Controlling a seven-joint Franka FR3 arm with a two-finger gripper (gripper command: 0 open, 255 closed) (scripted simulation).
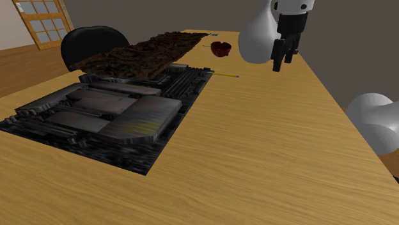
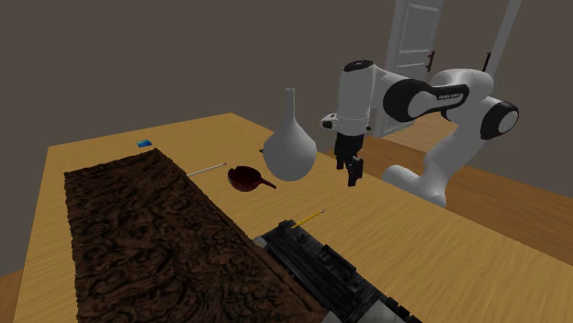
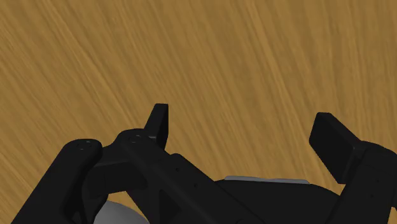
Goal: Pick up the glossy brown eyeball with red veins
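The eyeball (image 1: 220,48) (image 2: 245,177) is a glossy dark red-brown ball with a short stalk, lying on the wooden table (image 1: 275,147) near its far end. My black gripper (image 1: 281,61) (image 2: 352,172) (image 3: 245,133) hangs above the table, to the shoulder view's right of the eyeball. It is open and points down. In the wrist view its fingers (image 3: 159,124) stand wide apart over bare wood, with nothing between them. A white flask (image 2: 290,147) (image 1: 256,35) stands between the eyeball and the gripper.
A dark brown patterned mat (image 1: 147,54) (image 2: 156,239) and a black ridged device (image 1: 109,115) (image 2: 331,271) cover one side of the table. A yellow pencil (image 1: 224,75) (image 2: 308,217) lies beside the device. A small blue item (image 2: 144,143) sits at the far end. A black chair (image 1: 93,41) stands behind.
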